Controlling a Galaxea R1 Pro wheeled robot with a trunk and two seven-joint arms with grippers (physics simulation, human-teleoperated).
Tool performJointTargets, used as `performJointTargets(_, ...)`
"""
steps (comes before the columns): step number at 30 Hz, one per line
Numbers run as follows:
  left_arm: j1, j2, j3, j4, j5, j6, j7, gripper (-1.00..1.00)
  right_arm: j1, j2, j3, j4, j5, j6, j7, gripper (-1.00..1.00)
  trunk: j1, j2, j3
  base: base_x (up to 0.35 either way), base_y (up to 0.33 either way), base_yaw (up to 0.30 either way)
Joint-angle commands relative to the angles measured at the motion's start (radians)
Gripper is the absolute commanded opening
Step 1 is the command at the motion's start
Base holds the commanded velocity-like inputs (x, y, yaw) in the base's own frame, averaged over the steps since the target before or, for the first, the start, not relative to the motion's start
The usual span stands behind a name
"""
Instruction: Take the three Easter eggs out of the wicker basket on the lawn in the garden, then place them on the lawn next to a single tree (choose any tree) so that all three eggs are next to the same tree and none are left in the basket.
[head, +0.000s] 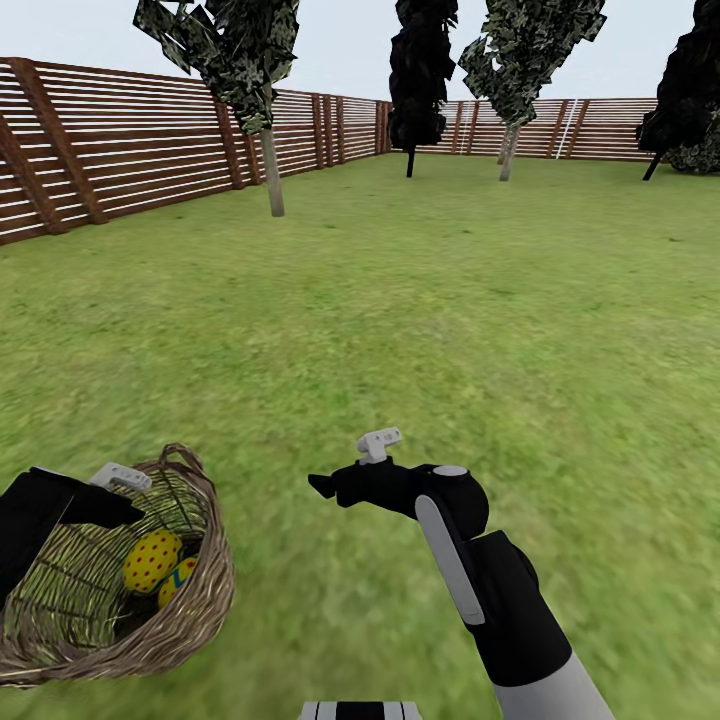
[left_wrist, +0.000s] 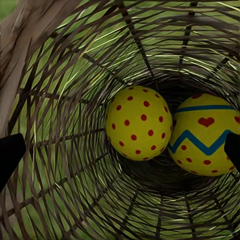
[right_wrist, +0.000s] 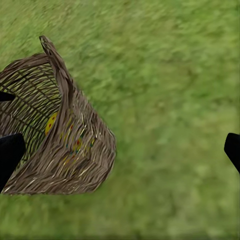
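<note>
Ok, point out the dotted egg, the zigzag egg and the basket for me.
dotted egg (left_wrist: 139, 123): left wrist view, middle of its spotted side.
zigzag egg (left_wrist: 205, 134): left wrist view, on the shell by the blue zigzag.
basket (head: 205, 585): head view, outer woven wall.

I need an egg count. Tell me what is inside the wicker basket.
Two Easter eggs lie at the bottom of the wicker basket, with the left gripper reaching in. A third may be hidden.
</note>
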Motion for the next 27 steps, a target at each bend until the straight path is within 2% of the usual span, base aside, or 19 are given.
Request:
performJointTargets(1, -0.001, 0.0, 0.001, -0.001, -0.01, 0.002, -0.01, 1.0, -0.001, 0.0, -0.001, -0.001, 0.004, 0.004, 0.006, 1.0, 0.0, 0.0, -0.001, 0.0, 0.0, 0.0)
performJointTargets(11, -0.001, -0.002, 0.001, -0.004, -0.01, 0.005, -0.009, 1.0, -0.001, 0.002, 0.0, 0.0, 0.004, 0.004, 0.006, 1.0, 0.0, 0.0, -0.001, 0.0, 0.0, 0.0)
performJointTargets(15, -0.001, -0.002, 0.001, -0.004, -0.009, 0.005, -0.009, 1.0, -0.001, 0.002, 0.0, 0.0, 0.004, 0.004, 0.006, 1.0, 0.002, -0.001, -0.016, 0.0, 0.0, 0.0)
performJointTargets(20, -0.001, -0.002, 0.001, -0.005, -0.009, 0.005, -0.009, 1.0, -0.001, 0.002, 0.0, 0.0, 0.004, 0.004, 0.006, 1.0, 0.002, -0.001, -0.016, 0.0, 0.0, 0.0)
performJointTargets(27, -0.001, -0.021, 0.002, -0.01, -0.009, 0.004, -0.007, 1.0, -0.001, 0.002, 0.0, 0.0, 0.004, 0.004, 0.006, 1.0, 0.002, -0.001, -0.016, 0.0, 0.0, 0.0)
